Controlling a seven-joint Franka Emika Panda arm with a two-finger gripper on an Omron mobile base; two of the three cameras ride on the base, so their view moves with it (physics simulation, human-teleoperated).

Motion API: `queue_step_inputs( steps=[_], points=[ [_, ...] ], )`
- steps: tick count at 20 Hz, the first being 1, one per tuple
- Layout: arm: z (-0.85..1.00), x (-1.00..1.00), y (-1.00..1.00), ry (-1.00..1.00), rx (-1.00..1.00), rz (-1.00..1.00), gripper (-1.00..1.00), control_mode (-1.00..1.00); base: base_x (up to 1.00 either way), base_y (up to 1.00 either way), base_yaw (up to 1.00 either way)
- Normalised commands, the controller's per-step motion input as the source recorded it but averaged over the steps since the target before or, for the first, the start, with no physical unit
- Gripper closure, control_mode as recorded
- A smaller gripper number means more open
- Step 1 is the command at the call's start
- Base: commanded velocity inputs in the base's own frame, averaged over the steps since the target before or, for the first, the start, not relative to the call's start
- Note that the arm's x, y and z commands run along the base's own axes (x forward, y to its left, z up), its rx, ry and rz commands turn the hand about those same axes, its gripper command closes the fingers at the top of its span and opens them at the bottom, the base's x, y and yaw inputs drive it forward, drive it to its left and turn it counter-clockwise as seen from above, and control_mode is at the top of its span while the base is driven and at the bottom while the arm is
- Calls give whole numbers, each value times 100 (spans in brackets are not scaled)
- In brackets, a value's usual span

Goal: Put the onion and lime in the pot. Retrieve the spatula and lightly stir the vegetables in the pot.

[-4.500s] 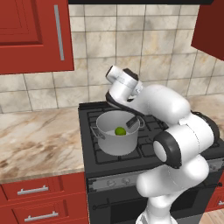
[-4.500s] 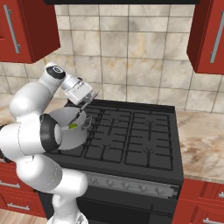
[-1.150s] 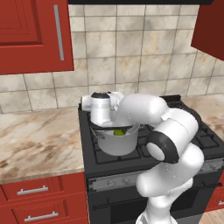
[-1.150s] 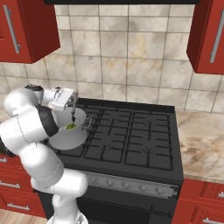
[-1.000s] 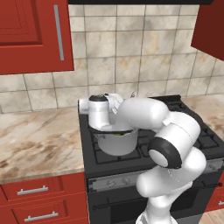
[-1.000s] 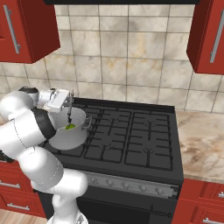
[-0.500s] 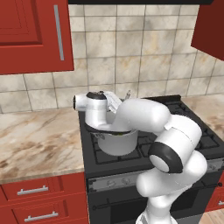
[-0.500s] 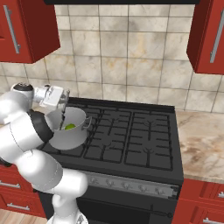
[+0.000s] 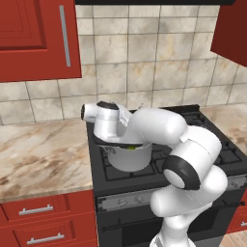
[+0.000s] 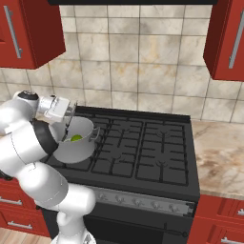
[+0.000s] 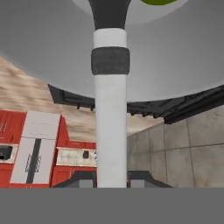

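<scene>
Spatula [image 11: 111, 109] clamped in jaws, blade down in pot [image 10: 78, 143].

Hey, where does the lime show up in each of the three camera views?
Left base view: a green sliver of the lime at the pot rim, under the white arm.
Right base view: left of centre, inside the pot.
Hand view: top edge, right of centre, beside the spatula.
Shared landmark: the grey pot that holds it.
</scene>
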Motion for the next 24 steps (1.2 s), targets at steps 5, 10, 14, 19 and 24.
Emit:
queue_step_inputs(
  steps=[5,10,14,19,24],
  points=[
    [-7,0,2,0,-3,1,100,-100,0,0,0],
    [-44,1,0,0,-12,1,100,-100,0,0,0],
    [-20,16,0,0,-10,0,100,-100,0,0,0],
    [-2,6,-19,3,-11,1,100,-100,0,0,0],
    [0,4,-46,12,-14,2,100,-100,0,0,0]
  ],
)
